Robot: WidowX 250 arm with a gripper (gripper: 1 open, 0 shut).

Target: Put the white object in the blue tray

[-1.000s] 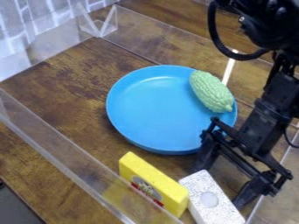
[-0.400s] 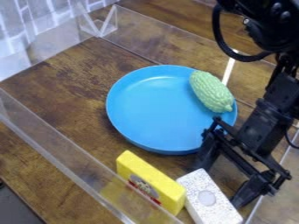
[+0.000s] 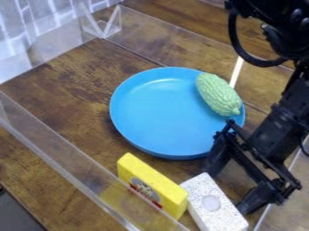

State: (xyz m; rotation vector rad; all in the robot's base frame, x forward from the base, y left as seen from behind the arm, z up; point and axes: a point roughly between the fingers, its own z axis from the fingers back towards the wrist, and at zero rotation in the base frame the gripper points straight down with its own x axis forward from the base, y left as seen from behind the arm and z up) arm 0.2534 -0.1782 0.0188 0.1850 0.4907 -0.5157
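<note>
Toward the near edge of the wooden table [image 3: 72,68], the yellow block [image 3: 151,187] with its red label lies closest to the left, and the white object [image 3: 212,207] sits touching or just beside it on the right, speckled, with the grey dimple facing up, close to the near right corner. Further back, around the middle of the table, the blue tray [image 3: 163,113] lies bare across most of its floor, and the bumpy green object [image 3: 219,94] rests on its right rim. To the right of all this the gripper [image 3: 251,171] hangs low and tilted, its jaws released and spread wide, one finger standing just beside the tray's near right rim and the other reaching down next to the white object; nothing is between them. The step in hand looks like lining up for the grasp, so the jaws should straddle the white object across its narrow sides, with the left finger slipping into whatever gap there is against the yellow block; whether a gap exists there cannot be told. A descent that clips the yellow block would likely shove both pieces. Once gripped, a lift clear of the tray's raised rim and a release over the open left part, away from the green object, seems safest.
</note>
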